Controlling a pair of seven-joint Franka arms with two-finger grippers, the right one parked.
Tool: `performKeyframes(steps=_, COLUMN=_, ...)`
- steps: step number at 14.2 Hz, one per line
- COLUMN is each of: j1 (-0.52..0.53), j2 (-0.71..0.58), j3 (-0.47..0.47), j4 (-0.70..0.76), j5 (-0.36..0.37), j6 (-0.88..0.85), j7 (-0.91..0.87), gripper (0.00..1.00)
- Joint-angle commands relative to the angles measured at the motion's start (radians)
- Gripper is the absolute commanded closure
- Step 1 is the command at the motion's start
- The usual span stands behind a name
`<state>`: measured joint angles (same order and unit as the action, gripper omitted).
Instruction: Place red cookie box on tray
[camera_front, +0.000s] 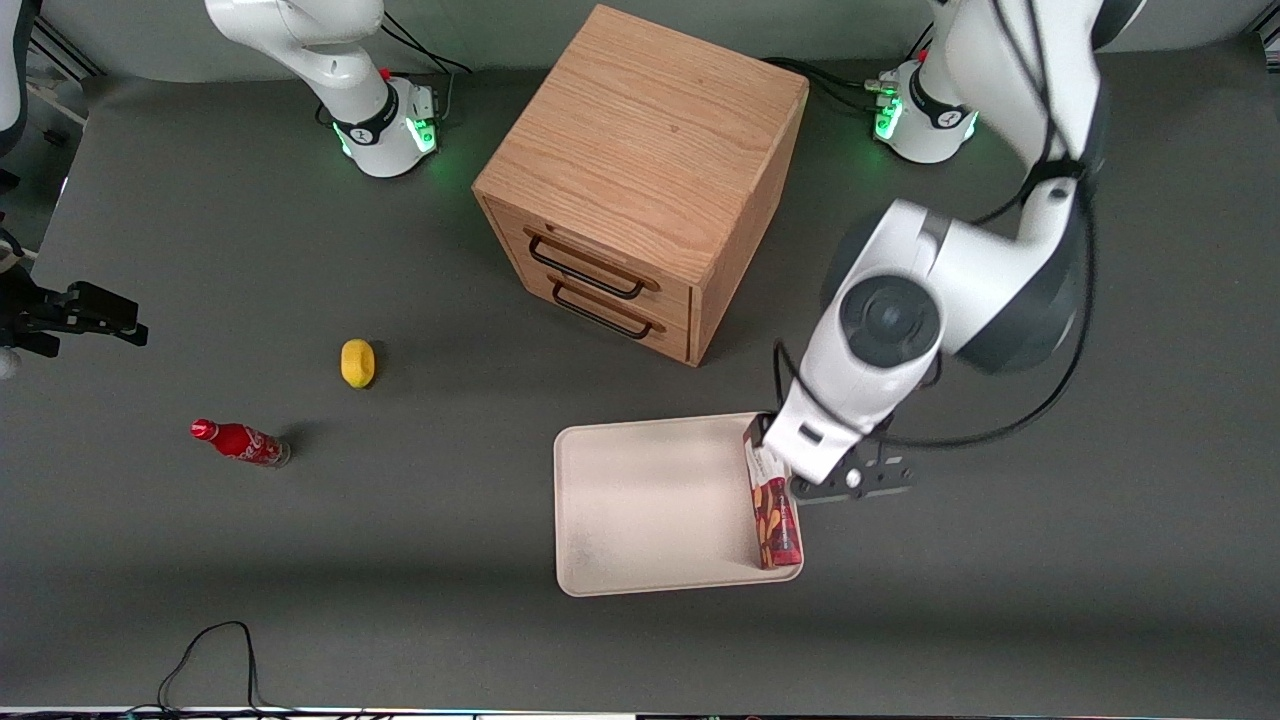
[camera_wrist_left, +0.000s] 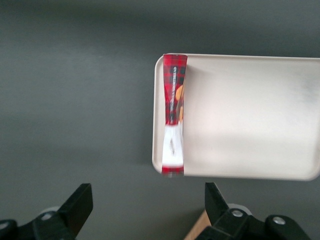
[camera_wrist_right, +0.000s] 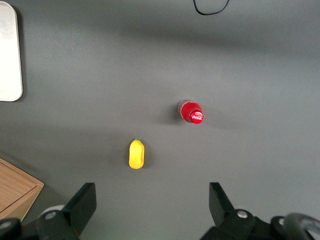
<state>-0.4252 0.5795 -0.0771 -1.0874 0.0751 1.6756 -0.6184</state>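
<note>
The red cookie box lies flat on the cream tray, along the tray's rim toward the working arm's end of the table. Its white end points toward the wooden cabinet. In the left wrist view the red cookie box rests inside the tray against that rim. My gripper is open and raised, with only grey table between its fingers. It hangs by the tray's side rim where the box lies, above the box. In the front view the arm's wrist partly covers the gripper and the box's white end.
A wooden drawer cabinet stands just farther from the front camera than the tray. Toward the parked arm's end lie a yellow object and a small red soda bottle. A black cable loops at the table's front edge.
</note>
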Motion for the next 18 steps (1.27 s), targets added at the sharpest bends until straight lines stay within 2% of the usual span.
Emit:
performKeyframes(steps=1, j1=-0.006, j2=-0.124, j3=0.007, j4=-0.043, j5=-0.021, j6=-0.078, j7=-0.014, gripper=0.0)
performKeyframes(steps=5, j1=0.049, j2=-0.2, j3=0.01, j4=-0.084, j5=-0.029, j6=-0.169, j7=0.069, gripper=0.0)
performKeyframes(steps=11, j1=0.314, j2=-0.43, j3=0.011, j4=-0.42, j5=-0.047, j6=-0.071, j7=0.431, gripper=0.0)
performKeyframes(steps=14, j1=0.422, j2=-0.475, j3=0.013, j4=-0.485, j5=-0.072, j6=-0.05, j7=0.584, gripper=0.0)
performKeyframes(steps=18, j1=0.448, j2=-0.512, j3=0.017, j4=-0.548, j5=-0.08, j6=0.001, j7=0.594, gripper=0.0)
